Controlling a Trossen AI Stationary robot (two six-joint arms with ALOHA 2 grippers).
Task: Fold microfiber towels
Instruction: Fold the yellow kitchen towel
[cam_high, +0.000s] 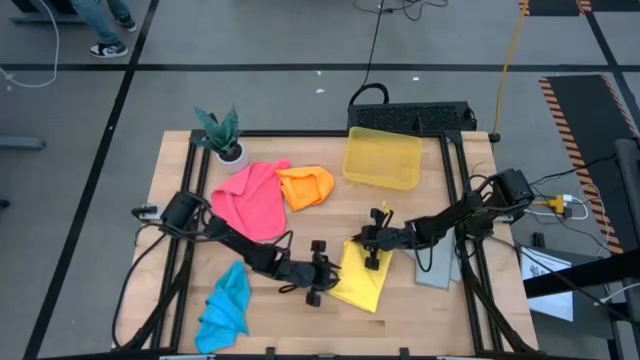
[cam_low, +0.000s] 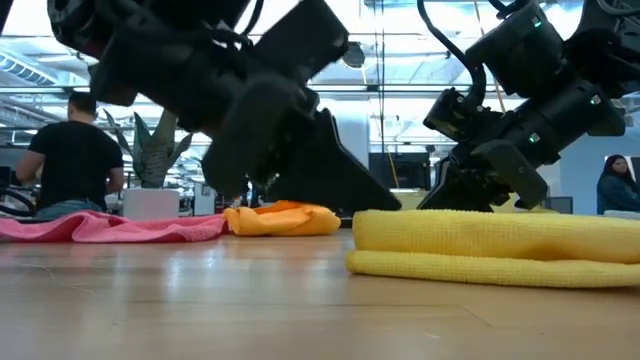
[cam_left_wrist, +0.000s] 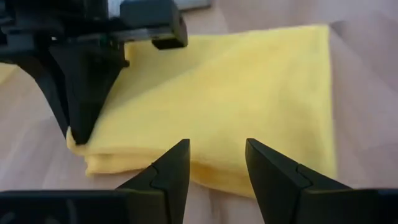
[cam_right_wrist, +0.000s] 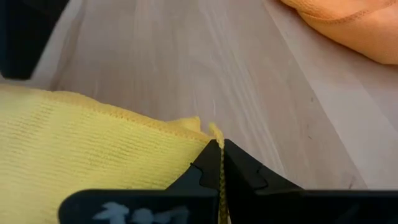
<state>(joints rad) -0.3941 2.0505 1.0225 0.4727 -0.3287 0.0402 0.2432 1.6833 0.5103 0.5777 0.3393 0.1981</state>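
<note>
Looking straight down, the high view showed the yellow towel (cam_high: 362, 284) folded on the wooden counter (cam_high: 170, 170), between the two arms. The left gripper (cam_high: 322, 279) sat just beside its left edge, jaws released. The right gripper (cam_high: 371, 243) was at the towel's far corner, jaws clenched on it. The pink towel (cam_high: 248, 200) and orange towel (cam_high: 306, 186) lay touching farther back, near a potted plant (cam_high: 222, 135); the blue towel (cam_high: 225, 307) lay crumpled at the front left, and the grey towel (cam_high: 437, 266) lay to the right. A yellow bin (cam_high: 382, 157) stood at the back.

The low view showed the yellow towel (cam_low: 495, 245) in two stacked layers.

The left wrist view showed open fingers (cam_left_wrist: 169, 174) just short of the towel (cam_left_wrist: 236, 93), nothing between them.

The right wrist view showed fingertips (cam_right_wrist: 205, 168) pinching the towel's corner (cam_right_wrist: 93, 149).
</note>
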